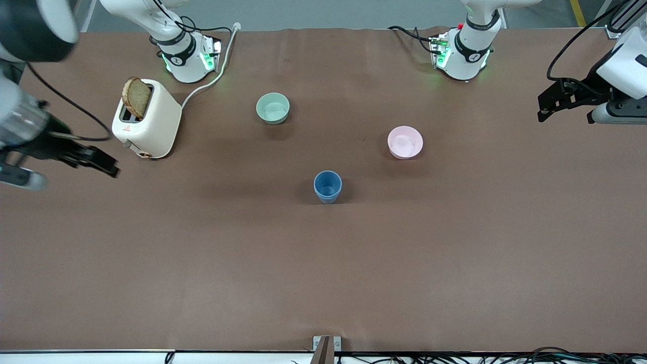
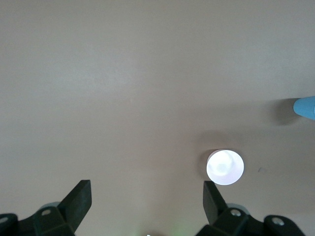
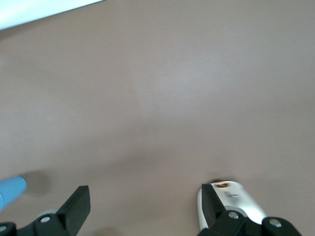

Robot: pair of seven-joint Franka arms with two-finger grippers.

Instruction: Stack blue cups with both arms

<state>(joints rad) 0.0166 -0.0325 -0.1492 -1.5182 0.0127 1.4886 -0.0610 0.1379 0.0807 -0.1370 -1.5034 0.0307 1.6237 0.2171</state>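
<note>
One blue cup (image 1: 327, 186) stands upright near the middle of the table; I cannot tell a second cup apart from it. It shows at the edge of the left wrist view (image 2: 305, 107) and of the right wrist view (image 3: 10, 191). My left gripper (image 1: 565, 114) is open and empty, up over the left arm's end of the table (image 2: 147, 189). My right gripper (image 1: 98, 163) is open and empty, up over the right arm's end of the table, beside the toaster (image 3: 146, 194). Both grippers are well apart from the cup.
A pink bowl (image 1: 405, 142) (image 2: 225, 167) and a pale green bowl (image 1: 273, 107) sit farther from the front camera than the cup. A cream toaster (image 1: 149, 121) (image 3: 231, 201) with a slice of bread (image 1: 136, 97) stands toward the right arm's end, its cord running to the base.
</note>
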